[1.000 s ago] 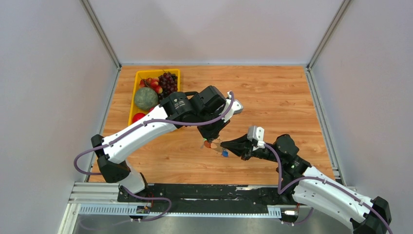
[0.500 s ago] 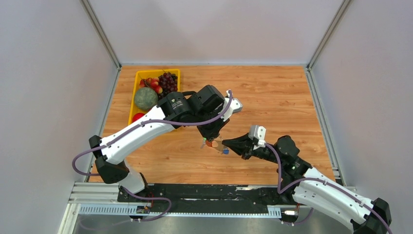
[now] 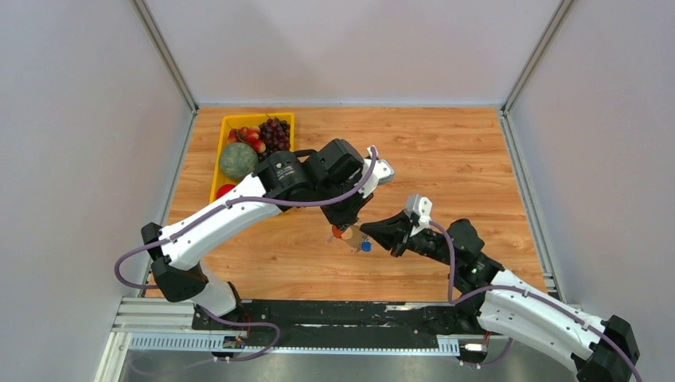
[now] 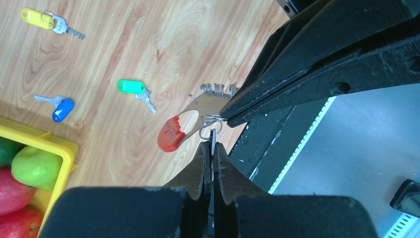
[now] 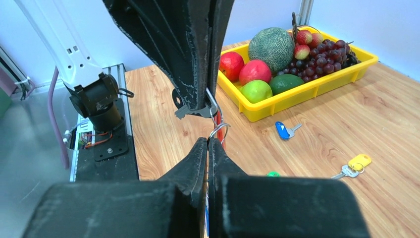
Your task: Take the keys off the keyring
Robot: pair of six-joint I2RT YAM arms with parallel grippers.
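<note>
Fruit (image 3: 239, 161) filled yellow plastic tray (image 3: 256, 116) at far-left corner of wooden table (image 3: 446, 159).

Three loose silver keys w/ coloured plastic heads lay flat on bare wood off tray's long side, toward table's middle. Blue-headed key (image 4: 62, 109) was nearest tray. Green-headed key (image 4: 131, 86) and yellow-headed key (image 4: 37, 19) were further out. All three were well apart from each other.

Left gripper (image 4: 210, 145) sat over table's middle, somewhat toward near edge. Its jaws were pressed together on silver key still threaded on wire loop of grey crescent-shaped keyring w/ red curved band (image 4: 200, 104). Keyring hung in air btwn both gripper tips, clear of wood, w/ its red end pointing away from right arm.

Right gripper (image 5: 207, 143) pointed in from right side, almost tip to tip w/ left one. Its jaws were likewise closed tight, pinching looped edge of keyring just beside left gripper's hold.

Another blue-headed key (image 3: 366, 247) dangled just below right gripper's tip in top view. Which loop carried it couldn't be told.
</note>
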